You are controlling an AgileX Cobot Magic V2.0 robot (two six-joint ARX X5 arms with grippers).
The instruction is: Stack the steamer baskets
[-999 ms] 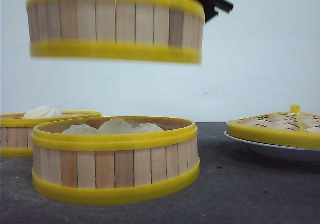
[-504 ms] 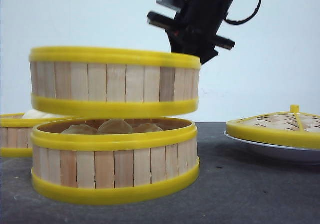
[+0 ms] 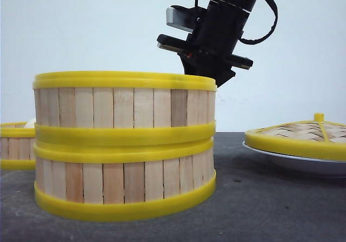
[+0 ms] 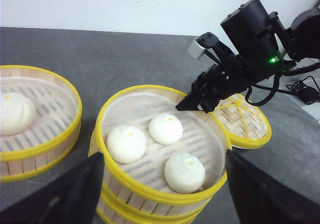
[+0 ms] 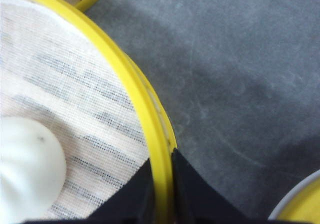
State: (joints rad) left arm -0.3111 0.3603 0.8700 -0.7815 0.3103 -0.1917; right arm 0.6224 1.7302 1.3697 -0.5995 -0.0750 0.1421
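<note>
- Pinching the rim of the top basket (image 3: 124, 104), the right gripper (image 5: 161, 184) has its fingers nearly together, one inside the wall and one outside, with the yellow rim between them.
- That basket sits a little tilted and off-centre on the bottom basket (image 3: 124, 182), so the pair is not yet fully seated.
- Three buns (image 4: 155, 144) lie on the cloth liner of the top basket, which likely explains a grip on the rim's edge rather than across the middle: it keeps the fingers clear of the food.
- A third basket (image 4: 35, 124) stands just beside the stack, on the table (image 3: 270, 209), holding one bun (image 4: 15, 114); it appears to be the one left to add.
- The left gripper (image 4: 160, 194) hangs above the stack, its fingers spread wide and holding nothing, seemingly kept back while the right arm works.
- The lid (image 3: 303, 133) rests on a plate (image 3: 286, 161) to the right of the stack, apart from the baskets and out of the way.
- Judged from the seating, the next move is for the right fingers to keep hold of the rim and shift and lower the top basket until it seats.
</note>
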